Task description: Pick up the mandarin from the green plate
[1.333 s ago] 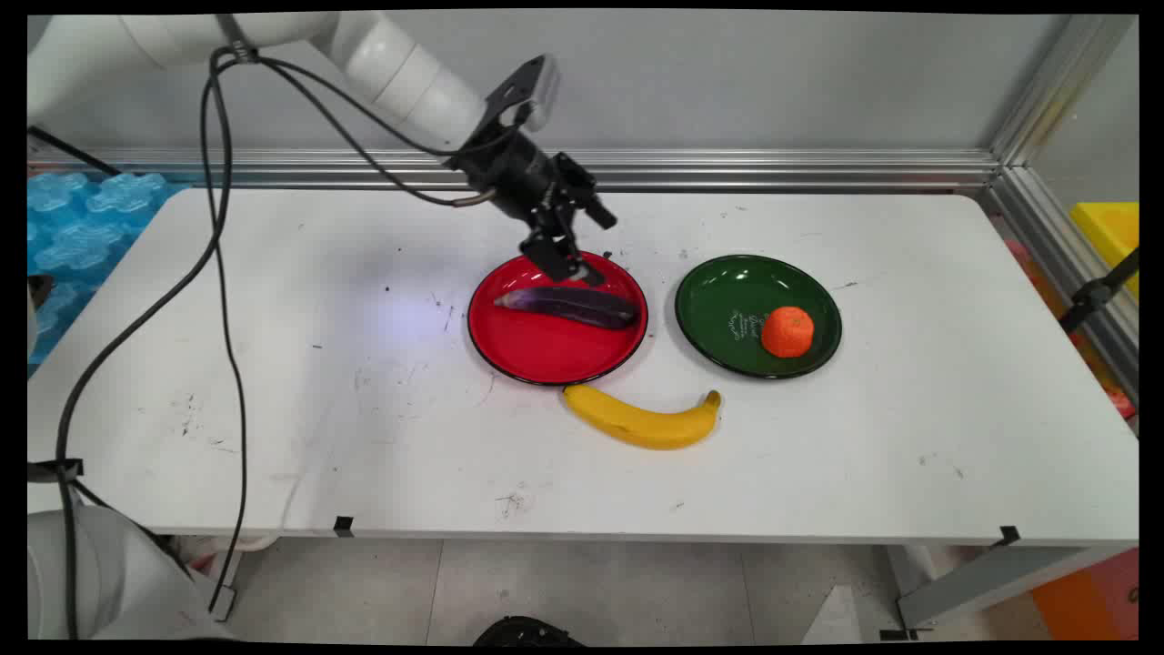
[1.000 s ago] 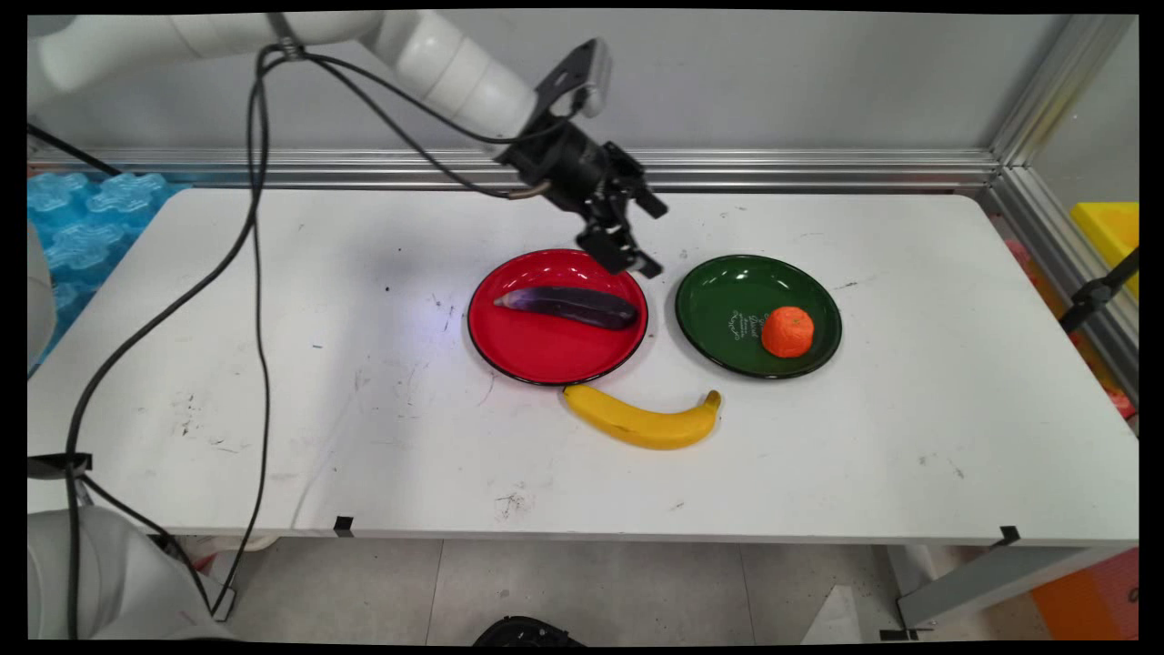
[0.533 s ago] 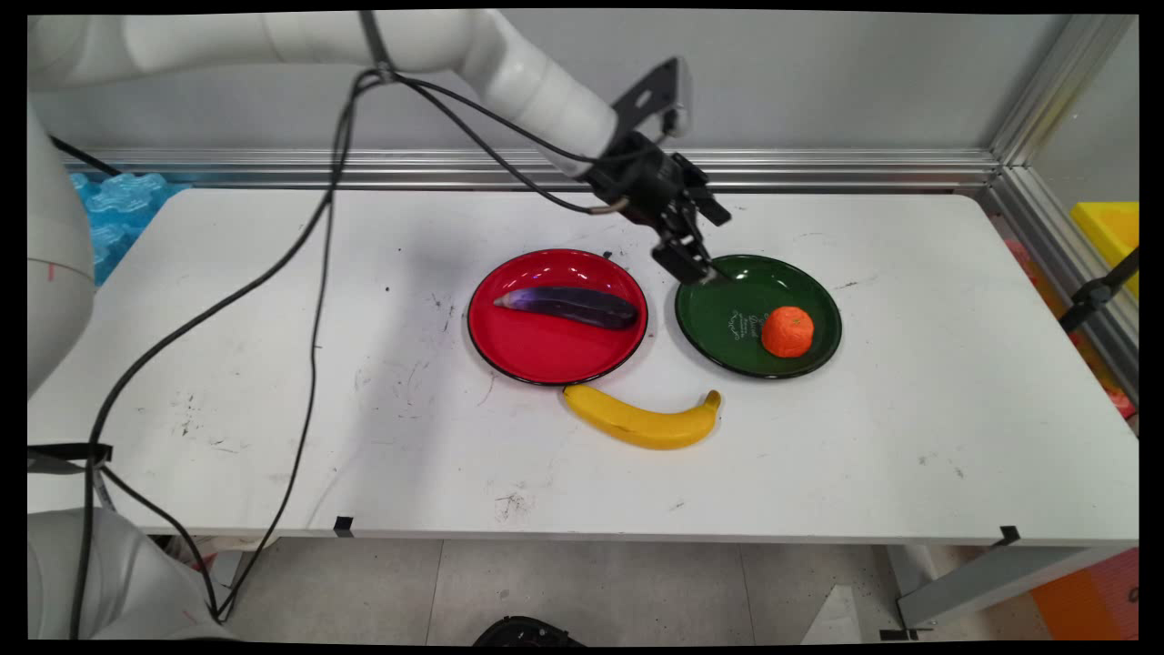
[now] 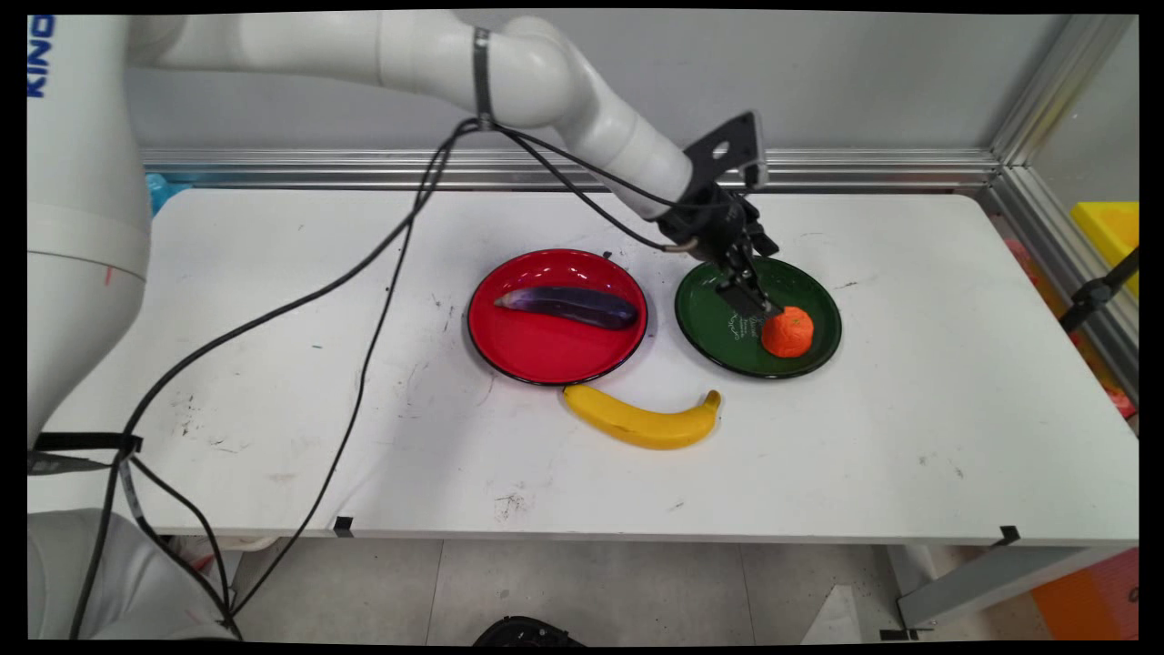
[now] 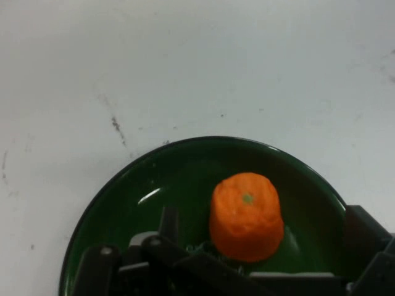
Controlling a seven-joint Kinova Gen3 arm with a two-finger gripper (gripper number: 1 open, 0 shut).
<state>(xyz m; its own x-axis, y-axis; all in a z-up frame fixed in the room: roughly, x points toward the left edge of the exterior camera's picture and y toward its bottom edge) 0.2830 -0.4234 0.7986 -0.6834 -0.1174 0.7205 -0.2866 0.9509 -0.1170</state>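
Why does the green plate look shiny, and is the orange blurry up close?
Main view: pale glints of room light on the green plate rim. Hand view: one bright streak on the plate; the orange looks soft-edged, slightly out of focus.

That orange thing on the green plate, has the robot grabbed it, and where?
Nothing is held. The gripper hovers over the green plate, its open jaws above and to one side of the orange, not closed on it.
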